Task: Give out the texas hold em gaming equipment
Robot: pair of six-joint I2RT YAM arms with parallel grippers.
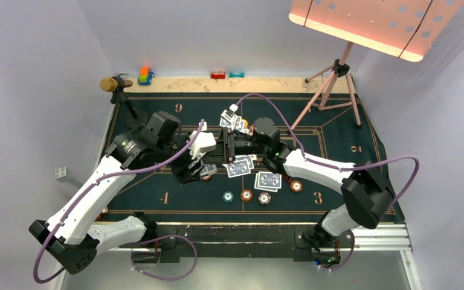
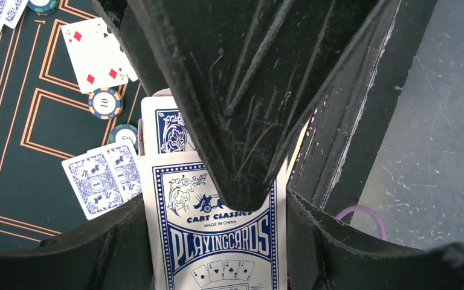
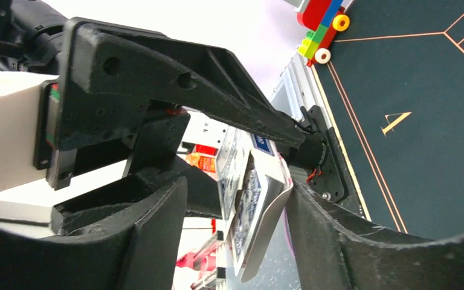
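Card box [image 2: 214,241] gripped; cards [image 1: 267,180], chips [image 1: 246,195] scatt'd.

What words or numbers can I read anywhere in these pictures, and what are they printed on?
"CART CLASSICS": card box.
"MADE IN CHINA": same box.
"PLAYINGCARDS": same box.
"9": game mat, far side, left.
"4": mat, near left.
"3": mat, near right.
"2": mat, right edge.
Too blurred to read: the number on the blue-and-white chip.
"4": the corner index on the face-up diamonds card.

Gold-headed microphone [image 1: 108,84] and toy blocks [image 1: 145,75] along the mat's [image 1: 199,196] far edge, tripod [image 1: 336,84] with perforated panel [image 1: 368,24] far right.
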